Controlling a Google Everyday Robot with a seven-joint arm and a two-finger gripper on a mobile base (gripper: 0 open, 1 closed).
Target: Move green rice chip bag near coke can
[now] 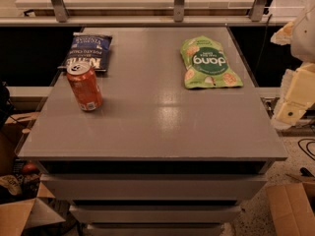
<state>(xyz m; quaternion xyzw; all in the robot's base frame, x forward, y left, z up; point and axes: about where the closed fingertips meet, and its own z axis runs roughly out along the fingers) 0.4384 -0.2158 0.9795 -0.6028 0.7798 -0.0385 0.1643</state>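
The green rice chip bag (209, 63) lies flat on the grey table top (157, 127) at the back right, its dark "dang" patch facing up. The coke can (85, 87), orange-red with a silver top, stands slightly tilted at the left side of the table. The two are far apart, about half a table's width. My gripper (291, 111) is at the pale arm parts off the table's right edge, level with the table's middle. It is to the right of the green bag and touches nothing on the table.
A dark blue chip bag (88, 52) lies at the back left, just behind the can. A railing with metal posts (179, 1) runs behind the table. Cardboard boxes (290, 208) sit on the floor at both front corners. Drawers are under the table top.
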